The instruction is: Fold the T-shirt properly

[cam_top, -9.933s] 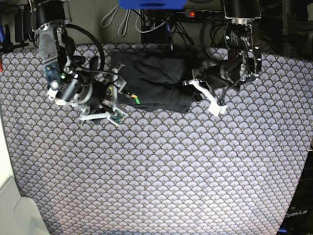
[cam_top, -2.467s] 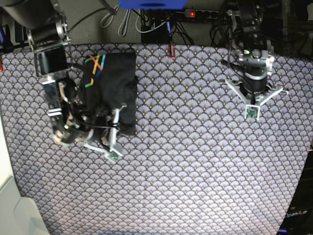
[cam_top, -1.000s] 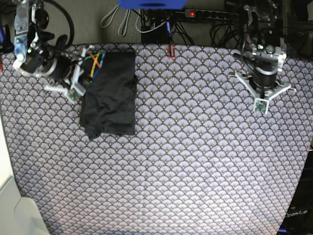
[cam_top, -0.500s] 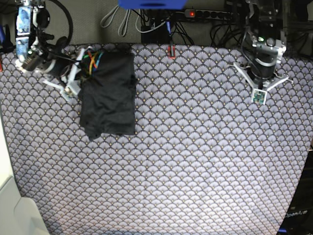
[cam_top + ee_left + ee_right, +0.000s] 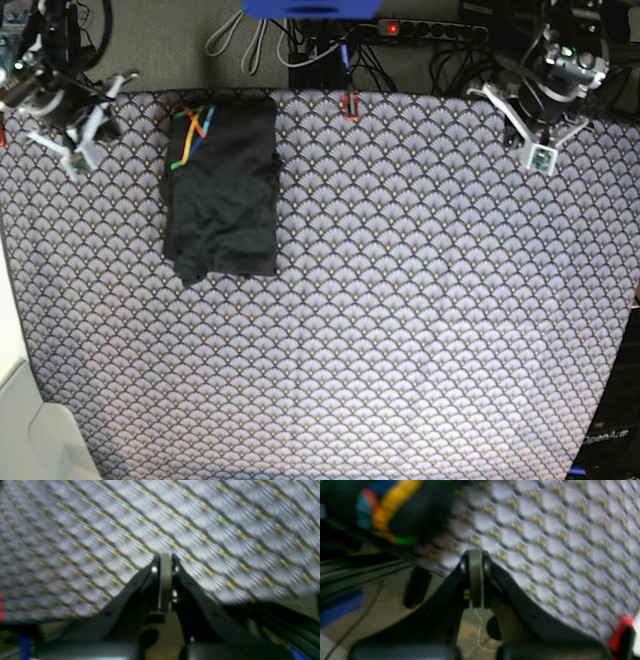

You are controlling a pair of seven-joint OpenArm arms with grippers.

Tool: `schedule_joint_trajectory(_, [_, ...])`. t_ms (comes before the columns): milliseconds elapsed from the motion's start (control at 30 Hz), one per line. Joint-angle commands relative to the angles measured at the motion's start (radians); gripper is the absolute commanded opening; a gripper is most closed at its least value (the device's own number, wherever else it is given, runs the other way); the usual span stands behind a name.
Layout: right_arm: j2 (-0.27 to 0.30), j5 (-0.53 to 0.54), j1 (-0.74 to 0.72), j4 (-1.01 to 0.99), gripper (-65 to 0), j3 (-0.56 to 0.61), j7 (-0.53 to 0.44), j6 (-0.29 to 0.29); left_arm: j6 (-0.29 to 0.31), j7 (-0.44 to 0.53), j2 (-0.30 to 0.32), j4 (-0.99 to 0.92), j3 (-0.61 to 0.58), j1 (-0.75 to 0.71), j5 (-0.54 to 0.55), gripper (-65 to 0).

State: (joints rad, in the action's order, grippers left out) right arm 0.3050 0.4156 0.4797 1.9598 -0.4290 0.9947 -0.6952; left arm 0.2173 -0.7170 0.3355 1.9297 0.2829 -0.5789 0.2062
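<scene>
The base view looks straight down from high above on the whole tablecloth (image 5: pixel 400 330), far edge at the top. Each wrist view sits close behind its own gripper, the left gripper (image 5: pixel 165 562) and the right gripper (image 5: pixel 475 560), looking along it, low over the blurred cloth. The right wrist view shares the T-shirt (image 5: pixel 222 185) with the base view, catching its striped corner (image 5: pixel 382 507).

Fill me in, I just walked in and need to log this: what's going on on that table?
A two-armed robot is folding a T-shirt. The shirt lies as a compact dark rectangle on the patterned tablecloth, its coloured stripe mark facing up near the far edge. Neither arm touches it: the right gripper is off to the shirt's side near the table's corner, the left gripper is at the opposite far corner. Both are shut and hold nothing.
</scene>
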Motion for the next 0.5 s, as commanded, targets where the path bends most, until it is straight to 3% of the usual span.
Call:
schedule_joint_trajectory(0, [0.009, 0.012, 0.021, 0.016, -65.0, -0.032, -0.017, -0.003, -0.005, 0.021, 0.023, 0.017, 0.006, -0.011, 0.008, -64.7])
schedule_joint_trajectory(300, [-0.109, 0.009, 0.196, -0.041, -65.0, -0.278, -0.020, -0.003, -0.003, 0.029, 0.038, -0.097, -0.038, -0.122, 0.011, -64.7])
schedule_joint_trajectory(467, [-0.080, 0.009, 0.251, -0.251, -65.0, -0.305, -0.115, -0.003, -0.003, 0.093, 0.029, -0.203, -0.116, -0.198, 0.016, -64.7])
